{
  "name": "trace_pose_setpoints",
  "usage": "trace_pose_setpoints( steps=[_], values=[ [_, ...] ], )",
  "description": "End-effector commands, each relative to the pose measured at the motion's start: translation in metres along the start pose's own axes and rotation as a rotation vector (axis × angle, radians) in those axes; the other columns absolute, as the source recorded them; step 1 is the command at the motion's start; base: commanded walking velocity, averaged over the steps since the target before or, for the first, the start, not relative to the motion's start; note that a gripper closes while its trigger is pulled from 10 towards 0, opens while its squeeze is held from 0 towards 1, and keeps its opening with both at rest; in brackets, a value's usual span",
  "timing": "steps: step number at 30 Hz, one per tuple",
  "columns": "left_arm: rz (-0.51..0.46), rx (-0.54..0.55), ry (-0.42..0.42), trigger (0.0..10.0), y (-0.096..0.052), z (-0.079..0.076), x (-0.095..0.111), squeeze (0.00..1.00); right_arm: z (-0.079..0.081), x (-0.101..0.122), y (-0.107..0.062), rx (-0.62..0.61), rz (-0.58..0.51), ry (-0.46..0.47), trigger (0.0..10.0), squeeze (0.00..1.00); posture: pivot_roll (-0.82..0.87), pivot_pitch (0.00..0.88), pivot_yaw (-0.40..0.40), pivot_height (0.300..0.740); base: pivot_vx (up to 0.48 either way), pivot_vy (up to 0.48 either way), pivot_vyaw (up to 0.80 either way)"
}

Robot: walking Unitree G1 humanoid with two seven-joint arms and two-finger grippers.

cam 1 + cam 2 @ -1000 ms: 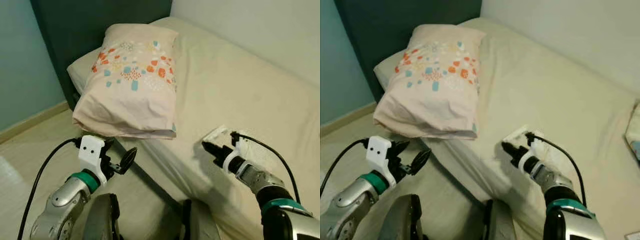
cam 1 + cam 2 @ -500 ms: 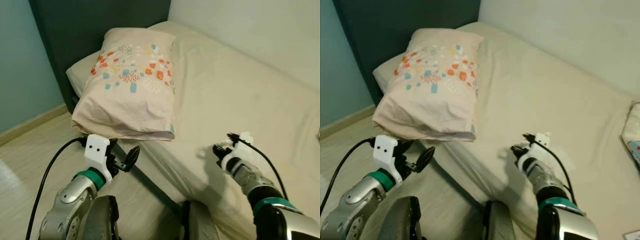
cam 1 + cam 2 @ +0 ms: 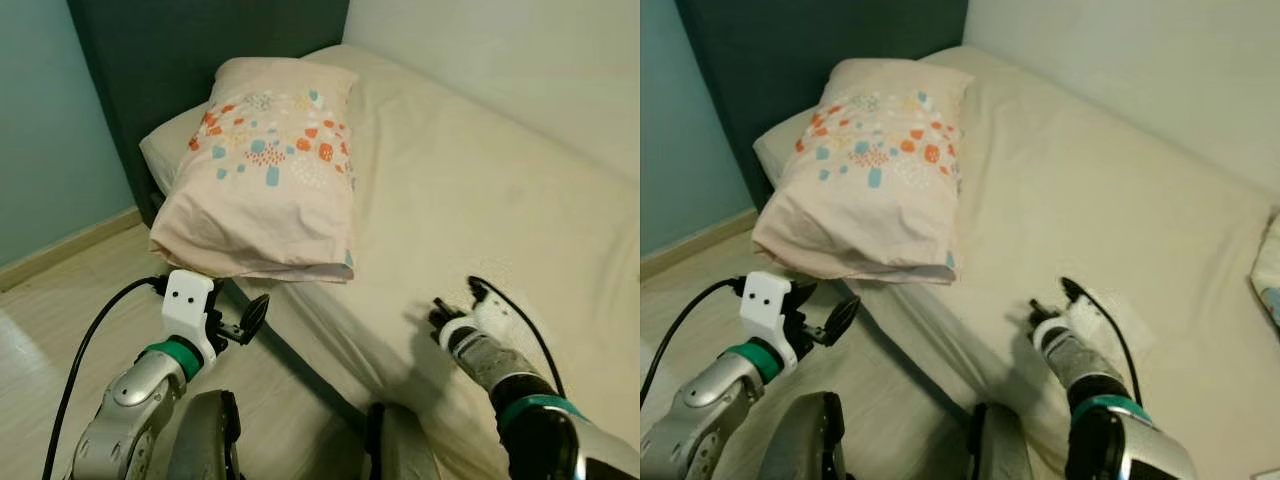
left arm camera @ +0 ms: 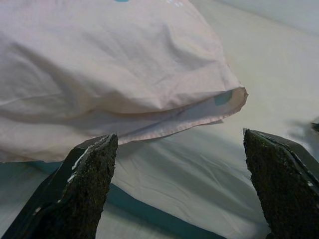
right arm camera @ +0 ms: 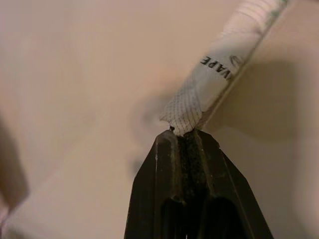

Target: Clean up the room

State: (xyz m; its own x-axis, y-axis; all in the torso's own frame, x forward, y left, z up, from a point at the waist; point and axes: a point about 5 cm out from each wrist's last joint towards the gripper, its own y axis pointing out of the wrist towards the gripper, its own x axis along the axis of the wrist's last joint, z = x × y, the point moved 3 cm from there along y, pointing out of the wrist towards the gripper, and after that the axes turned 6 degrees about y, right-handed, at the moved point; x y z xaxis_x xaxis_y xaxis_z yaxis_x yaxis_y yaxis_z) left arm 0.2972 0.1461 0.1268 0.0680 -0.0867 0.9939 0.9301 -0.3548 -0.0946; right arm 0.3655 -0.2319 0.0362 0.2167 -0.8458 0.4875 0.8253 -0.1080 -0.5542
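A small white packet (image 5: 219, 74) with black print lies on the cream bed (image 3: 480, 190). My right gripper (image 5: 185, 137) is shut on the packet's corner, low over the mattress near its front edge (image 3: 1037, 310). The packet (image 3: 1108, 316) shows as a pale patch beside the wrist. My left gripper (image 3: 245, 322) hangs open over the floor beside the bed, just below a pink pillow (image 3: 265, 180) with orange and teal spots. Between its fingers (image 4: 75, 189) I see the pillow's open hem (image 4: 199, 112) and nothing held.
The pillow overhangs the bed's front corner next to a dark headboard (image 3: 160, 80). A second patterned pillow (image 3: 1270, 270) peeks in at the far right. Pale wood floor (image 3: 60, 300) runs along a teal wall on the left.
My right gripper has pulled back toward me along the mattress and turned, keeping the white packet in its grip. The left arm has hardly moved. The view shifted slightly.
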Motion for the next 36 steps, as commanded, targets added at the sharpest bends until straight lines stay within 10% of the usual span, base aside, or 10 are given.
trace_pose_setpoints(
  steps=[1,8,25,29,36],
  values=[
    [0.037,0.006,-0.003,10.0,0.0,0.0,-0.009,0.0,-0.01,0.003,-0.001,-0.037,-0.012,0.035,0.0,0.0,0.21,0.042,-0.064,0.52,0.0,0.0,0.0],
    [0.043,0.01,-0.004,10.0,0.001,0.003,-0.008,0.0,-0.045,0.046,-0.011,-0.206,-0.203,0.202,0.0,0.0,0.21,0.042,-0.064,0.52,0.0,0.0,0.0],
    [0.037,0.009,-0.01,10.0,0.004,0.0,-0.007,0.0,-0.109,0.126,-0.056,-0.519,-0.571,0.285,0.0,0.0,0.2,0.043,-0.056,0.52,0.0,0.0,0.0],
    [0.03,0.013,-0.012,10.0,0.004,0.001,-0.006,0.0,-0.098,0.131,-0.054,-0.468,-0.58,0.222,0.0,0.0,0.2,0.043,-0.056,0.52,0.0,0.0,0.0],
    [0.018,0.015,-0.014,10.0,0.005,0.001,-0.003,0.0,-0.01,0.116,-0.027,-0.081,-0.517,-0.049,0.0,0.0,0.2,0.041,-0.059,0.52,0.0,0.0,0.0]
  ],
)
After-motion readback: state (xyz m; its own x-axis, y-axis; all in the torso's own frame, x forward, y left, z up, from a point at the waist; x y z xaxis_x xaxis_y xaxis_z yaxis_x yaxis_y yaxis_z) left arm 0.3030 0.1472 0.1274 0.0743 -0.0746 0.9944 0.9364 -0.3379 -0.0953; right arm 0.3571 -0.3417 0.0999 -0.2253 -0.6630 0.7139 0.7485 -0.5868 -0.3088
